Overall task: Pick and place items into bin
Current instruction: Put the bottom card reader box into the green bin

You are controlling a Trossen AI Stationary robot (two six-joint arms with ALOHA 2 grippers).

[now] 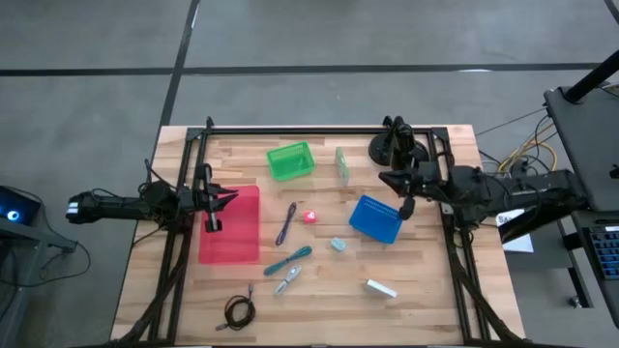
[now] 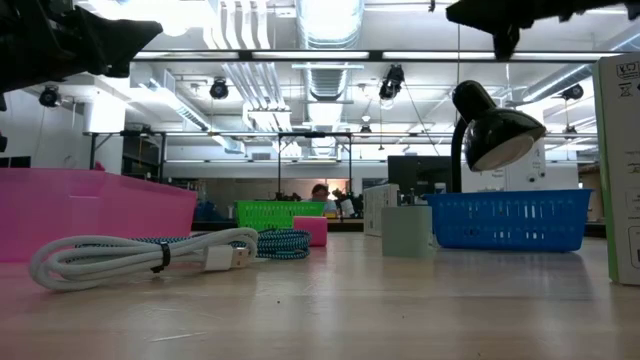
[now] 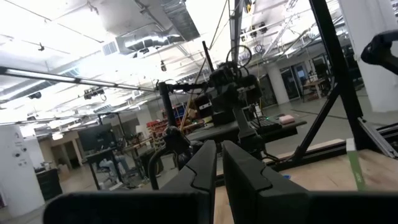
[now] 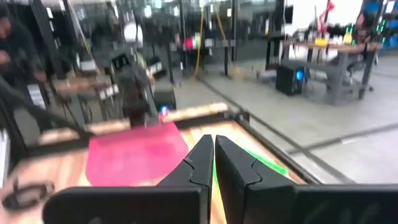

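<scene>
On the wooden table lie small items: a bundled purple cable (image 1: 286,224), a pink-red piece (image 1: 310,217), a pale blue bit (image 1: 338,245), a bundled teal cable (image 1: 290,259), a bundled white cable, a white bar (image 1: 381,288), a coiled cable (image 1: 239,311) and a pale green block (image 1: 341,164). My left gripper (image 1: 228,198) hangs shut and holding nothing above the pink bin's (image 1: 232,232) far left part; its fingers (image 3: 205,165) are together. My right gripper (image 1: 383,178) is shut and holding nothing, raised above the table just beyond the blue basket (image 1: 375,218).
A green basket (image 1: 290,160) stands at the far middle. A black desk lamp (image 1: 387,145) stands behind my right gripper. A black frame runs along the table's far edge and both sides. The low view shows a white box (image 2: 622,170) at the near right.
</scene>
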